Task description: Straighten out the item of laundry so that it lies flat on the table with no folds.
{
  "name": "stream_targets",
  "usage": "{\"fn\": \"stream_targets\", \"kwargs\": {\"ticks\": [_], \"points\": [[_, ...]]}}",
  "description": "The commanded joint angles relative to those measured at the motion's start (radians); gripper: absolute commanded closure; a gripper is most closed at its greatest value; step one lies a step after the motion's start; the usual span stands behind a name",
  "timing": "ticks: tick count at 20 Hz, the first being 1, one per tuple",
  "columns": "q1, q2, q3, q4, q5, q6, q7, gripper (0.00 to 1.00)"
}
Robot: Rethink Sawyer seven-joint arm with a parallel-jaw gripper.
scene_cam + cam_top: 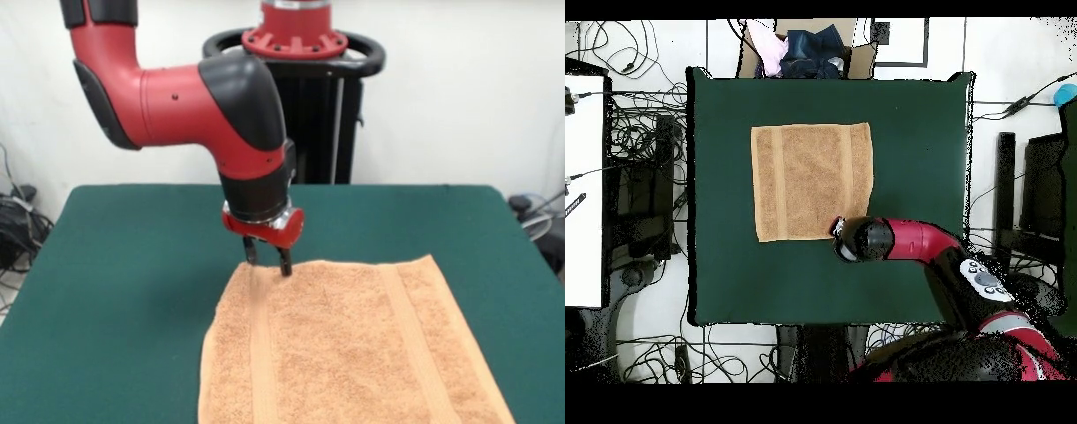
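Towel [353, 344] flat under pincer [267, 260]

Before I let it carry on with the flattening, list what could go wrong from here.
1. The pincer stands at the far edge of the towel, near one corner; if it lifts or drags from there, it could pull a new fold into cloth that looks flat.
2. The towel's near edge runs out of the front view, so any crease there could go unnoticed.

- The arm [177, 97] reaches down from above, its wrist pointing straight downward.
- The gripper [267, 256] (two dark fingers, wide open) hangs low with tips down.
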Motion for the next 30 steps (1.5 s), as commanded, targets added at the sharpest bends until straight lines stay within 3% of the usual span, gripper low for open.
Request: {"fn": "stream_targets", "kwargs": {"ticks": [1, 6, 12, 21, 22, 30], "points": [[0.023, 0.194, -0.075, -0.083, -0.068, -0.156, 0.063, 0.00], [0.018, 0.200, -0.085, -0.089, -0.066, -0.162, 0.045, 0.00], [-0.006, 0.150, -0.062, -0.100, -0.041, -0.055, -0.008, 0.00], [-0.014, 0.149, -0.052, -0.122, -0.034, -0.061, -0.009, 0.00], [-0.016, 0.150, -0.050, -0.120, -0.023, -0.066, 0.003, 1.00], [0.003, 0.141, -0.059, -0.098, -0.014, -0.097, 0.046, 1.00]]}}
